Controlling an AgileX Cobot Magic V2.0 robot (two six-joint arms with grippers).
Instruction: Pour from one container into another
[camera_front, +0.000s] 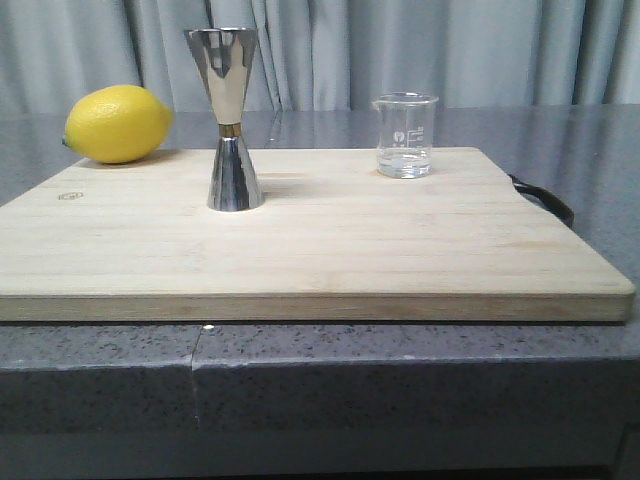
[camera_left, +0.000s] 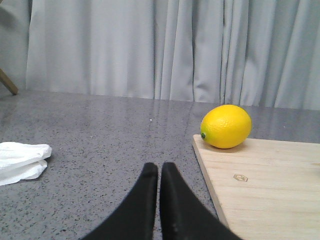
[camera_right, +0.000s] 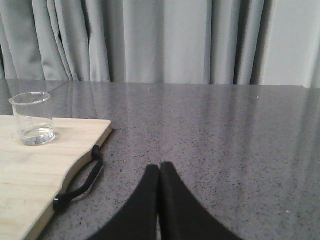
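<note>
A small clear glass beaker (camera_front: 405, 135) with white markings and a little clear liquid stands upright at the back right of the wooden cutting board (camera_front: 300, 250); it also shows in the right wrist view (camera_right: 33, 119). A tall steel hourglass jigger (camera_front: 229, 118) with a gold waist band stands upright left of the board's centre. Neither gripper shows in the front view. My left gripper (camera_left: 159, 170) is shut and empty over the grey counter, left of the board. Over the counter to the right of the board, my right gripper (camera_right: 159, 170) is likewise shut with nothing in it.
A yellow lemon (camera_front: 117, 123) lies at the board's back left corner, seen also from the left wrist (camera_left: 226, 126). A black strap handle (camera_right: 80, 184) hangs off the board's right end. A crumpled white cloth (camera_left: 21, 160) lies on the counter to the far left. Grey curtains hang behind.
</note>
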